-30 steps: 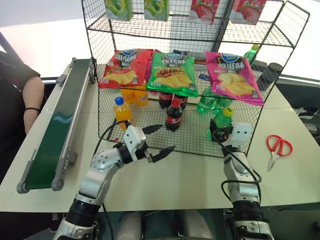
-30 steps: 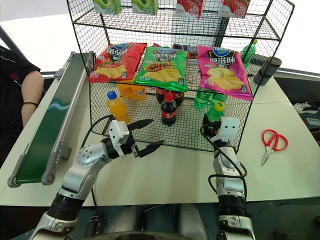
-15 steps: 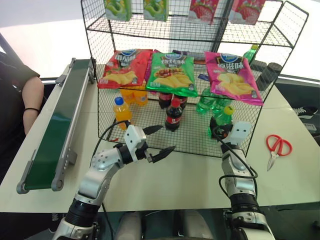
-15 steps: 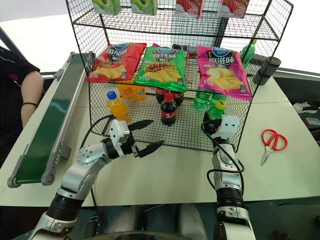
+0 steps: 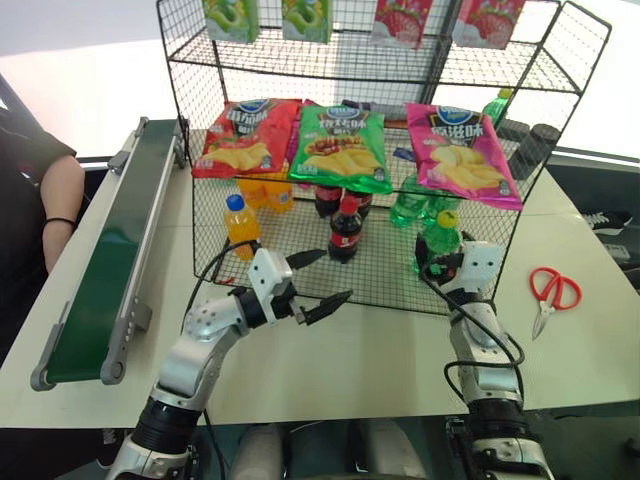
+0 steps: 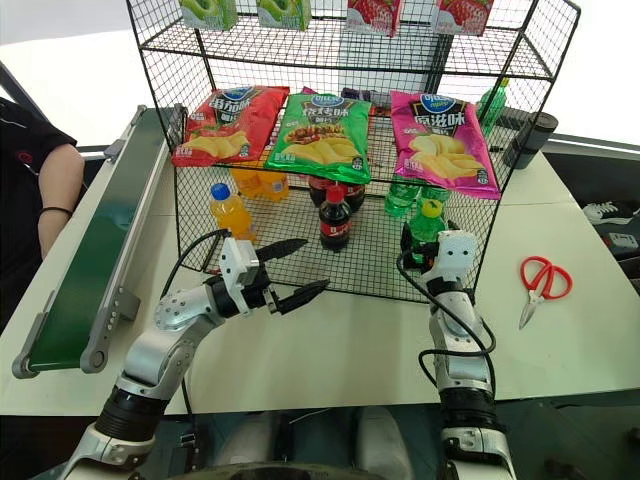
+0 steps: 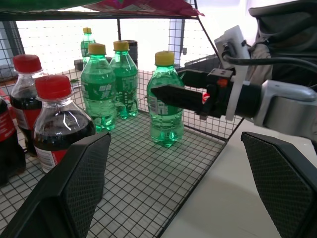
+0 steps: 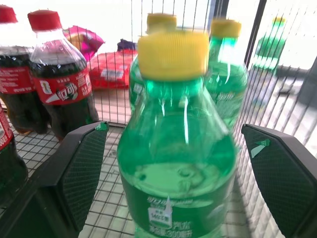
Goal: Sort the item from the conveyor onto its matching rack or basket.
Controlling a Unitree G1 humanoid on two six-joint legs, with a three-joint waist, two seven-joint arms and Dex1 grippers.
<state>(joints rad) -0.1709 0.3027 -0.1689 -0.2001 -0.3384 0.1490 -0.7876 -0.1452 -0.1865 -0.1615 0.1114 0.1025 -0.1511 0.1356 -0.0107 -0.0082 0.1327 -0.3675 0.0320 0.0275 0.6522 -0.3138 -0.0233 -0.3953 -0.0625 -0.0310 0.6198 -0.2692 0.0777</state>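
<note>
Now upright on rack [image 5: 400,285] bottom tier: green bottle [image 7: 166,99], between wide-spread right gripper [image 8: 173,163] fingers, untouched. Left gripper [image 5: 315,283] wide open, empty.

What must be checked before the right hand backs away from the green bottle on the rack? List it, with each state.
1. Right hand open, fingers either side of the green bottle, not gripping: ok.
2. Green bottle upright on the rack bottom shelf: ok.
3. It stands beside the other green bottles: ok.
4. Cola bottle away from the right hand's way back: ok.
5. Left hand open, holding nothing: ok.
</note>
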